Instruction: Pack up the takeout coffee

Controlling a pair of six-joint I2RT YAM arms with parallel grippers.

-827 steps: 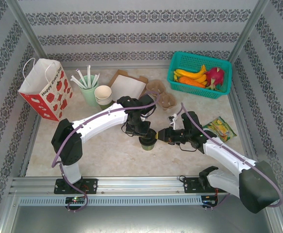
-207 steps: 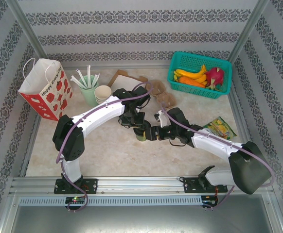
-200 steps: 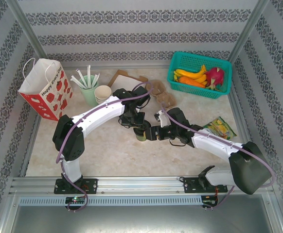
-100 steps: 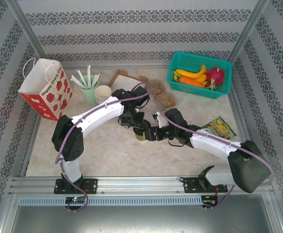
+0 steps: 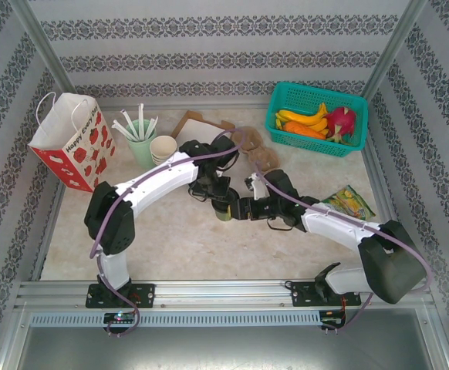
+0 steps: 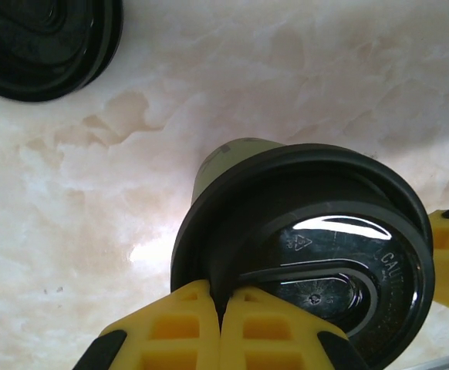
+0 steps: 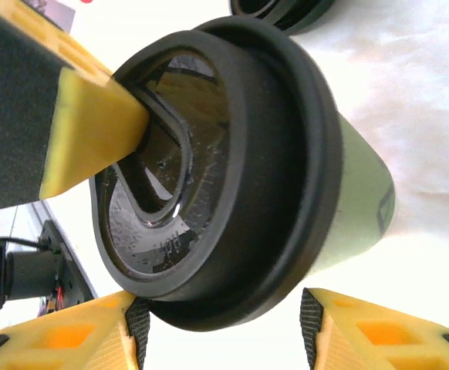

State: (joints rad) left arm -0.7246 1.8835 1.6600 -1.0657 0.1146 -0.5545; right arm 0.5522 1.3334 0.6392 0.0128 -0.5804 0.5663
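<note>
**A:** How far along?

**B:** The coffee cup (image 5: 224,210) stands upright mid-worktop (image 5: 170,247) with its black lid (image 6: 309,254) on. It is not packed yet. The cup carrier (image 5: 257,151) sits behind it, apart. The paper bag (image 5: 74,142) is well off at the far left. Which one it goes into, I can't tell.

**A:** Pincers?

**B:** The left pincer (image 6: 221,308) is closed tight, tips together, bearing on the lid top near its rim and holding nothing. The right pincer (image 7: 221,320) is part open at the right side of the cup by the lid's rim. It is not around the cup, so I judge there is no grip yet.

**A:** What's left?

**B:** Probably grasp, lift, carry, set down. That is most of the job.

**A:** What's unclear?

**B:**
- Whether the lid is snapped down all round.
- From above, both arms cover most of the cup.
- Whether there is anything inside the cup.
- A second black lid (image 6: 47,38) is cut off at the frame corner.
</note>
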